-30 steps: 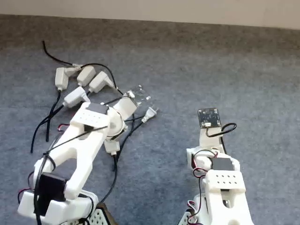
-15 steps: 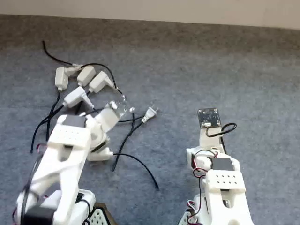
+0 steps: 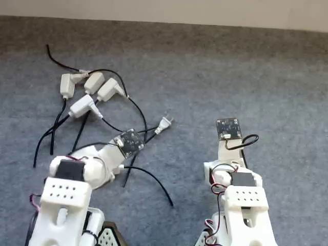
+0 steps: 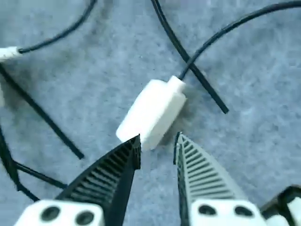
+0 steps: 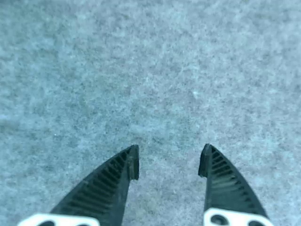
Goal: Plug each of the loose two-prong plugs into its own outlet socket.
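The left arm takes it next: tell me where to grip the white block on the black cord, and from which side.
Grip the white block across its narrow width, mid-body, clear of the cord end. It lies flat on the carpet, so probably come from above, the left gripper turned slightly so its open fingers straddle the long sides.

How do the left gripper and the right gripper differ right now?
The left gripper has its jaws narrowly open, the right gripper wider. The left gripper has a white connector at the tips of its jaws, among black cables; the right gripper hangs over grey carpet. Both are open and hold nothing.
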`<move>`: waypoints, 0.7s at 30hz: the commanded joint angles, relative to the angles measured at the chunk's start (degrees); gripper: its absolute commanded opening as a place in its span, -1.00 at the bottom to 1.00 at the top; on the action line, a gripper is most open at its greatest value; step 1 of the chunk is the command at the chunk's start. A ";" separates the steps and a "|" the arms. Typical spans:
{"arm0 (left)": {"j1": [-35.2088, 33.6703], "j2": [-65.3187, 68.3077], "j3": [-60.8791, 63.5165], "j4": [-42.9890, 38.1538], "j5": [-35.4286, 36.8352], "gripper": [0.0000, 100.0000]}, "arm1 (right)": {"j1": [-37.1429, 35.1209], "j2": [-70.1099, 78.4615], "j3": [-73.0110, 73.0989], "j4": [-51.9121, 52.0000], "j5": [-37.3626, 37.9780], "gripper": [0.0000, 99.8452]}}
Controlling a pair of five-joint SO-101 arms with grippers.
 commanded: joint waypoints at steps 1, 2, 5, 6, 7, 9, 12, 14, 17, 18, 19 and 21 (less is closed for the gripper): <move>-0.92 -4.62 -7.87 0.09 0.18 -0.73 | -0.57 -0.57 -0.13 -0.92 0.53 -0.58; -1.54 -4.26 -9.01 -0.09 0.35 -0.73 | -0.57 -0.57 -0.13 -0.92 0.53 -0.58; -2.51 -0.75 -9.54 -6.15 1.93 -0.73 | -0.57 -0.57 -0.13 -0.92 0.53 -0.58; -3.21 1.63 -8.92 -8.88 1.85 -0.73 | -0.57 -0.57 -0.13 -0.92 0.53 -0.58; -3.56 4.53 -8.13 -11.08 1.85 -0.73 | -0.57 -0.57 -0.13 -0.92 0.53 -0.58; -3.74 11.82 -6.73 -14.77 1.85 -0.73 | -0.57 -0.57 -0.13 -0.92 0.53 -0.58; -3.65 22.64 -6.02 -19.16 1.85 -0.74 | -0.57 -0.57 -0.13 -0.92 0.53 -0.58; -3.65 28.00 -6.11 -21.80 1.76 -0.74 | -0.57 -0.57 -0.13 -0.92 0.53 -0.58; -4.00 31.34 -6.11 -24.35 1.76 -0.74 | -0.57 -0.57 -0.13 -0.92 0.53 -0.58; -4.00 31.34 -5.85 -24.26 1.76 -0.74 | -0.57 -0.57 -0.13 -0.92 0.53 -0.58; -4.00 31.16 -5.67 -24.26 1.76 -0.74 | -0.57 -0.57 -0.13 -0.92 0.53 -0.58; -4.00 30.11 -5.41 -23.12 1.76 -0.74 | -0.57 -0.57 -0.13 -0.92 0.53 -0.58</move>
